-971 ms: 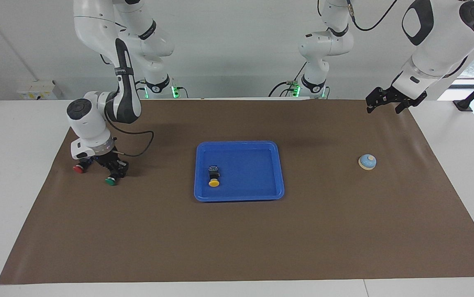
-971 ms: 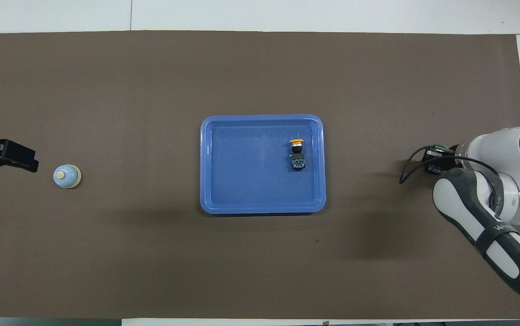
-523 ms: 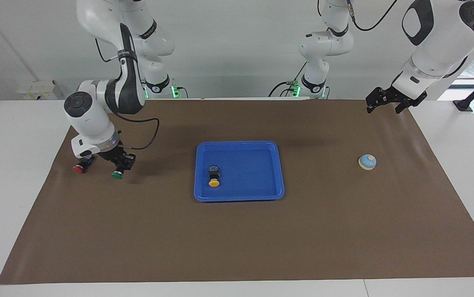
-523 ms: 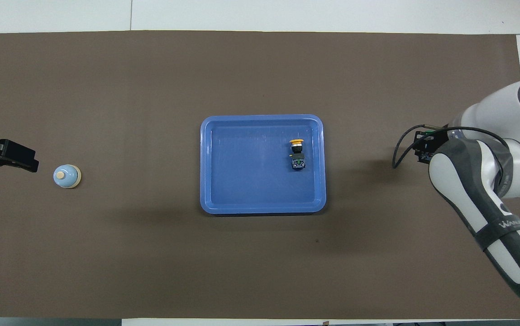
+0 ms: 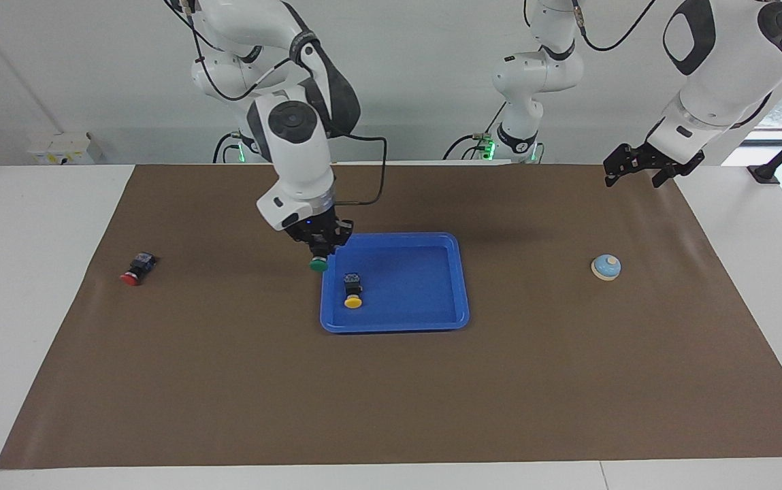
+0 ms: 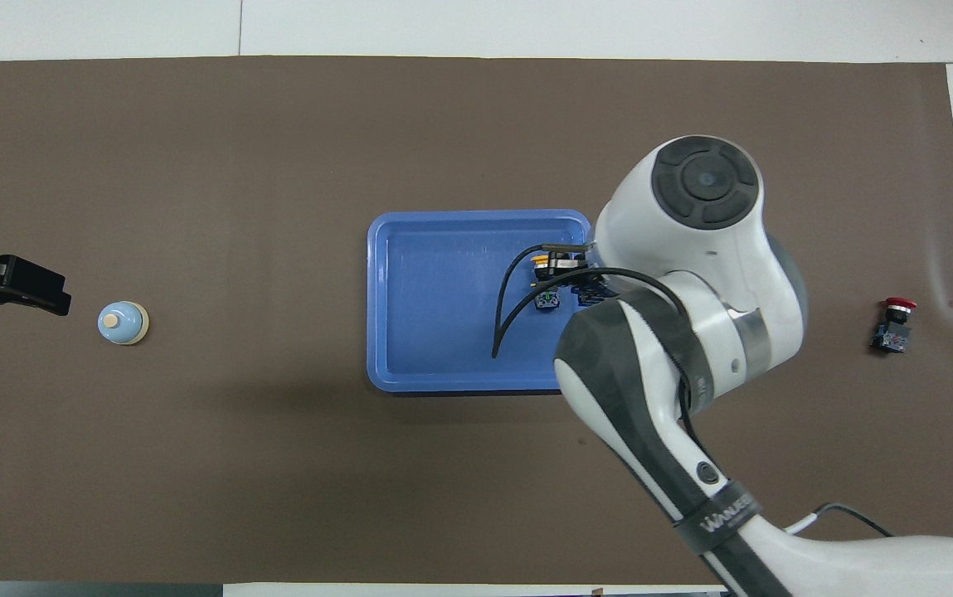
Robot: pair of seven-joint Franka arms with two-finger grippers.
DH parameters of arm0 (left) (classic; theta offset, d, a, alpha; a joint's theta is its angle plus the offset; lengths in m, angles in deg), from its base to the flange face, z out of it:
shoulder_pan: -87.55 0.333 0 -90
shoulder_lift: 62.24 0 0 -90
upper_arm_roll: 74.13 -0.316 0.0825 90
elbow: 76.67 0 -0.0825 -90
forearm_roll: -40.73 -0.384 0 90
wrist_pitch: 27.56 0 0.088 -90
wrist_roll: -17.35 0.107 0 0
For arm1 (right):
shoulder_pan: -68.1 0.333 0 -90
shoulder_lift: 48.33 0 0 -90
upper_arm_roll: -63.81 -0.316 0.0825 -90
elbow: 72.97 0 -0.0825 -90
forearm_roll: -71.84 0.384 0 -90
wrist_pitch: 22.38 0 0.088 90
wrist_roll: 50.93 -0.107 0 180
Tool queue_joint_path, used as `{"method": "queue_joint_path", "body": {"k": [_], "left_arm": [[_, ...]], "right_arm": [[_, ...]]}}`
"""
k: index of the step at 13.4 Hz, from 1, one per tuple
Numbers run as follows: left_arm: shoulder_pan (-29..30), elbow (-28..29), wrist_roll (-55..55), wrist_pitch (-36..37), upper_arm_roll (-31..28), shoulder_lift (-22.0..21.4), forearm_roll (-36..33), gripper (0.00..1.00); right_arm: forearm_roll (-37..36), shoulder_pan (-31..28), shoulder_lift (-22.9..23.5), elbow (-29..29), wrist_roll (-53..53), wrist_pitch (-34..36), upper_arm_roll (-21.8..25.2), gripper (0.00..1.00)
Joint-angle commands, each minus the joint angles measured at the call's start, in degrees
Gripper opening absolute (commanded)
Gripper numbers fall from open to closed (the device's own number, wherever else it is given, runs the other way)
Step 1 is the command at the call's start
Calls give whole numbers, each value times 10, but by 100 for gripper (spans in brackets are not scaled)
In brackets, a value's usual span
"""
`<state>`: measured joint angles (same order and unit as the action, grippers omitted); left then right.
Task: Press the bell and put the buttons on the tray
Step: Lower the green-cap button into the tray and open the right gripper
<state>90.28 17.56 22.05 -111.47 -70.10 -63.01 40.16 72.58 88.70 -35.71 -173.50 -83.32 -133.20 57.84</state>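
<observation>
Green button (image 5: 318, 265) hangs cap-down, pinched in your right gripper (image 5: 320, 253) over the tray (image 5: 431, 243) edge at the right arm's end, high enough to clear the rim. Yellow button (image 5: 352, 297) already lies in the tray; red button (image 5: 133, 272) sits on the mat well apart, toward the right arm's end. Left gripper (image 5: 636, 167) waits spread, above the mat near the bell (image 5: 606, 267), likely staged for the press.

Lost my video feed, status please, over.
Right gripper shut on green button, over tray edge. Yellow button in tray, red button on mat. Left gripper open, waiting.
</observation>
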Motion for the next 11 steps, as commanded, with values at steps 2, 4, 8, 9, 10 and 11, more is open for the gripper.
{"method": "queue_joint_path", "body": {"k": [2, 4, 8, 9, 10, 11], "left_arm": [[2, -2, -1, 6, 1, -5, -3, 100], [2, -2, -1, 6, 0, -5, -3, 100], [2, -2, -1, 5, 0, -5, -3, 100], [2, -2, -1, 6, 1, -5, -3, 100], [2, -2, -1, 6, 0, -5, -3, 100], [2, -2, -1, 6, 1, -5, -3, 100]], "right_arm": [[3, 54, 83, 59, 0, -31, 5, 0], [-1, 66, 112, 55, 0, -83, 4, 0], [-13, 81, 141, 21, 11, -161, 4, 0], [-13, 81, 138, 3, 14, -180, 4, 0], [-13, 81, 137, 0, 13, -181, 4, 0], [-13, 82, 137, 0, 10, -180, 4, 0]]}}
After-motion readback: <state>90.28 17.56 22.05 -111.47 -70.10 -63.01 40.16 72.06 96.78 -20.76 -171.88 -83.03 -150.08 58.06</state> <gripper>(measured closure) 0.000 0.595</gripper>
